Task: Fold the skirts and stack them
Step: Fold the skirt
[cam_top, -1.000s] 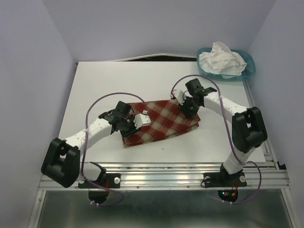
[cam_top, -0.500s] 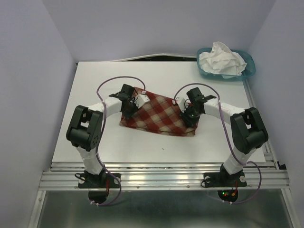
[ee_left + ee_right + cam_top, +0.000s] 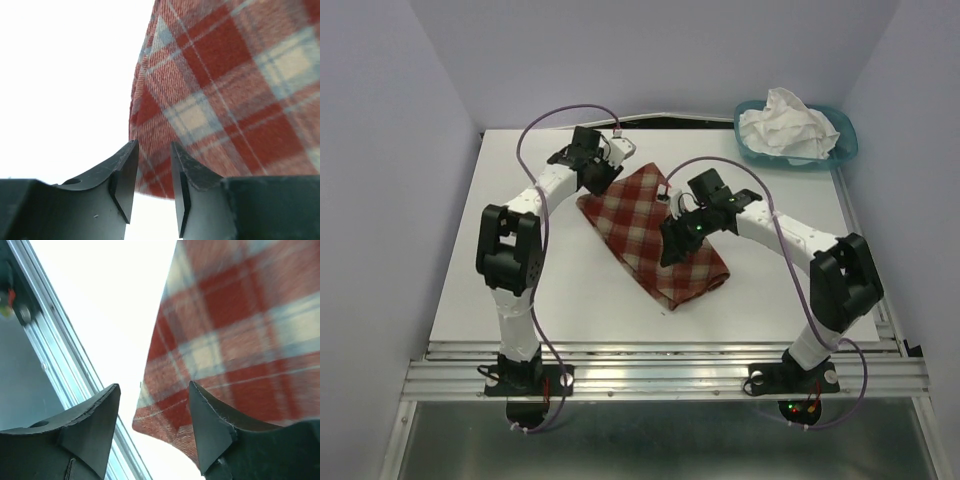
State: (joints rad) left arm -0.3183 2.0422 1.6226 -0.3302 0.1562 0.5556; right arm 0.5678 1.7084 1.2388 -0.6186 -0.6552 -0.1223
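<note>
Since half a second ago the plaid skirt has turned on the table. It lay almost level across the middle, and now it lies as a folded strip on a diagonal, from the far left down to the near right. Both arms have moved with it. The left gripper has gone to the far end of the strip, and the right gripper has come inward and hangs over the middle of the strip.

In the left wrist view the left gripper has its jaws close together with only a narrow gap. The edge of the plaid cloth shows in this gap, but I cannot tell if the jaws pinch it or only stand above it. In the right wrist view the right gripper has its jaws spread wide and grasps nothing; a corner of the cloth lies under them.

I judge that the turn brings the long side of the strip between the two arms, so that one end can be folded over the other. The white skirt is crumpled in the teal basket at the far right corner, well apart from the plaid one, so its folding and the stacking are not yet done.
</note>
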